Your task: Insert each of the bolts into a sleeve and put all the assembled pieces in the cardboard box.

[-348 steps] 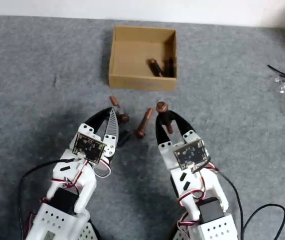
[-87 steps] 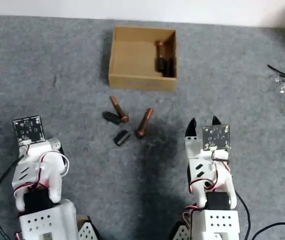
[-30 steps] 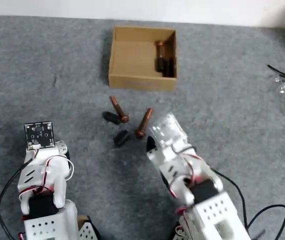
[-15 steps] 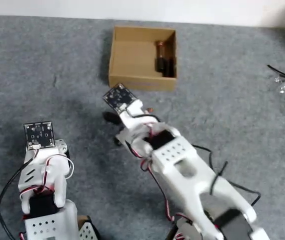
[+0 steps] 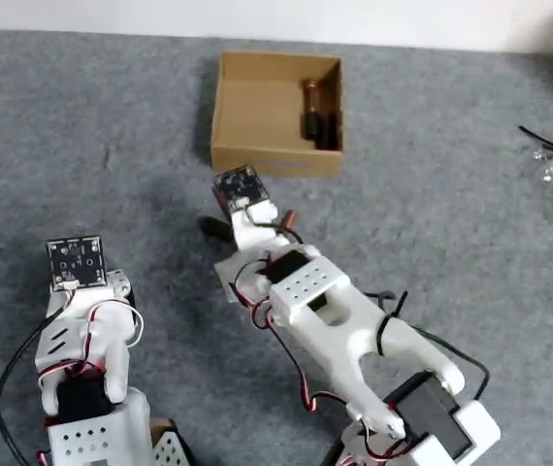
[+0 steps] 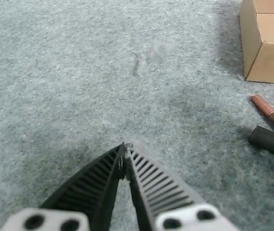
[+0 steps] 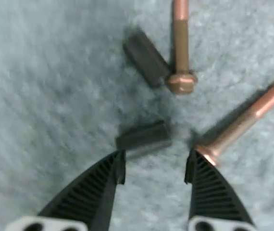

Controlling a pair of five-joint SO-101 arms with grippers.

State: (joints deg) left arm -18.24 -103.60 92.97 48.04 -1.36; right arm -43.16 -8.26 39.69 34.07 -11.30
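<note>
Nearest the robot, the left gripper [image 6: 126, 148] hangs low over bare grey carpet [image 6: 79, 72]. Its fingers are pressed together and hold nothing, and that arm has shifted and come lower since earlier.

The right arm was pulled back by its base moments ago. It has since swung forward and across to the loose parts in the middle. The right gripper [image 7: 155, 161] now hovers there, fingers spread and empty.

Just ahead of the gap between them a black sleeve [image 7: 144, 137] lies crosswise. A copper bolt [image 7: 245, 120] lies slanted beside it, its hex head close to one fingertip. Further on, a second sleeve [image 7: 145, 62] touches the head of a second bolt [image 7: 180, 43].

Farthest away stands the cardboard box [image 5: 275, 160], with what look like assembled pieces [image 5: 310, 116] against one inner wall.

The move suggests a new round is starting. Two bolts and two sleeves remain unjoined, and the right arm looks set to take the near sleeve, though nothing is gripped yet.
</note>
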